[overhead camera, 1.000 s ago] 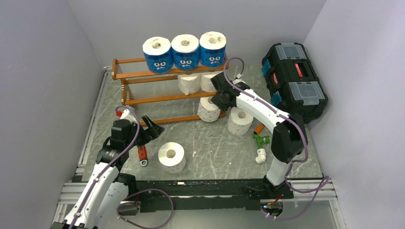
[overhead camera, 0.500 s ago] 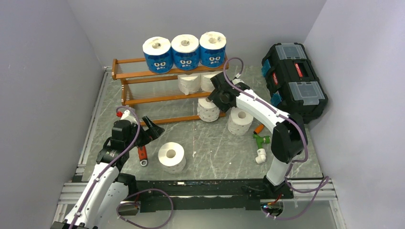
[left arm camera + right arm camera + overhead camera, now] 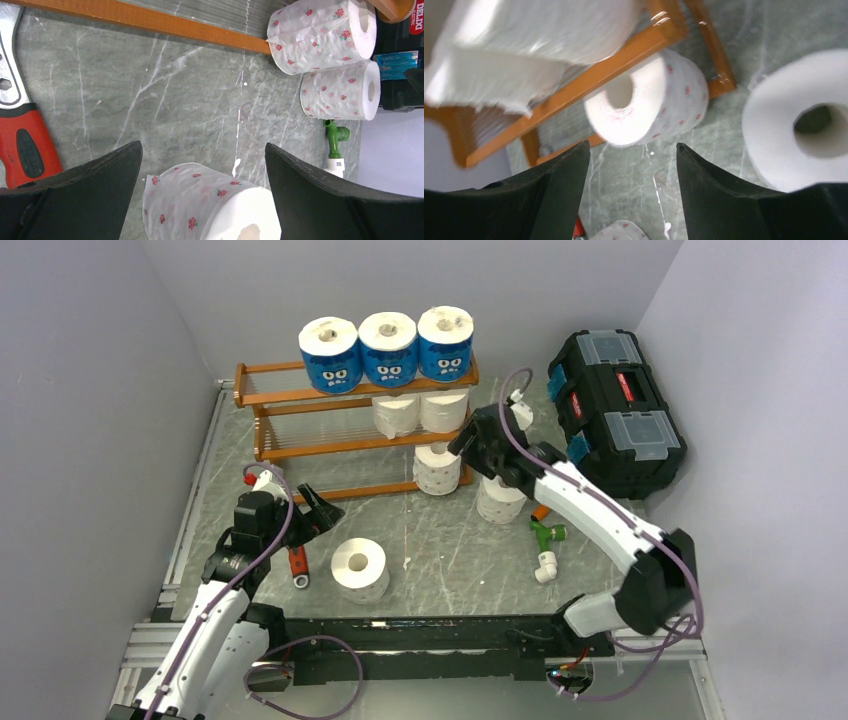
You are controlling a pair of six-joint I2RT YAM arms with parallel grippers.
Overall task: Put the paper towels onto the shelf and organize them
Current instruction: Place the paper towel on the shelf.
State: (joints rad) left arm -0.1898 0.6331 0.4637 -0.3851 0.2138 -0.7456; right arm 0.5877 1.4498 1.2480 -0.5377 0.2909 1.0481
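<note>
Your left gripper (image 3: 318,510) is wide open and empty, holding still above the table. The orange-brown wooden shelf (image 3: 290,395) holds blue-wrapped rolls (image 3: 388,358) on top. Your right gripper (image 3: 465,445) is open and empty; it has pulled back from the flowery roll on the bottom shelf

Bright, even overhead light, soft shadows; right-wrist view motion-blurred, glare on the shelf (image 3: 634,50) rail.
</note>
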